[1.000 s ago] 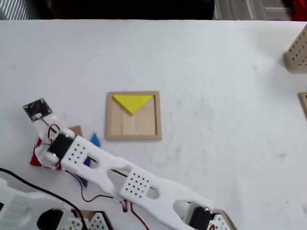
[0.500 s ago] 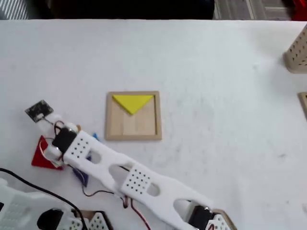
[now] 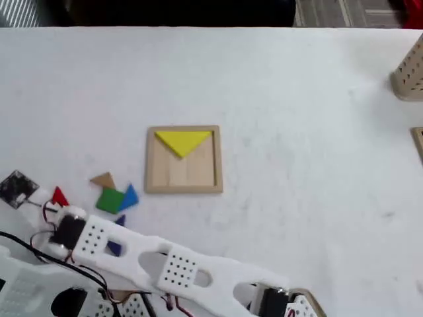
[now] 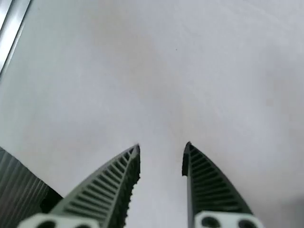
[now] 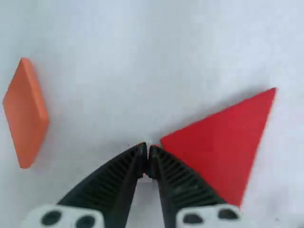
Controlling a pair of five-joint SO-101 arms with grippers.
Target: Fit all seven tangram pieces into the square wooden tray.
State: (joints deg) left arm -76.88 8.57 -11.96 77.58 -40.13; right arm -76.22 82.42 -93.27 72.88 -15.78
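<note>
The square wooden tray (image 3: 184, 178) lies mid-table with a yellow triangle (image 3: 182, 141) in its far half. Left of it sit a tan triangle (image 3: 104, 179), a green square (image 3: 109, 199) and a blue triangle (image 3: 130, 197). A dark blue piece (image 3: 114, 247) peeks out from under the right arm (image 3: 132, 247), which stretches across the near edge to the left. My right gripper (image 5: 146, 146) is shut, with the red triangle (image 5: 223, 142) on the table beside its fingers. An orange parallelogram (image 5: 26, 111) lies beside it. My left gripper (image 4: 161, 147) stands open over bare table.
Pale perforated wooden blocks (image 3: 410, 69) stand at the table's far right edge. The left arm's white base (image 3: 26, 290) fills the near left corner. Open white table surrounds the tray on its far and right sides.
The right arm has swung toward the near left corner, uncovering the tan, green and blue pieces. The red triangle has stayed in place, but less of it shows.
</note>
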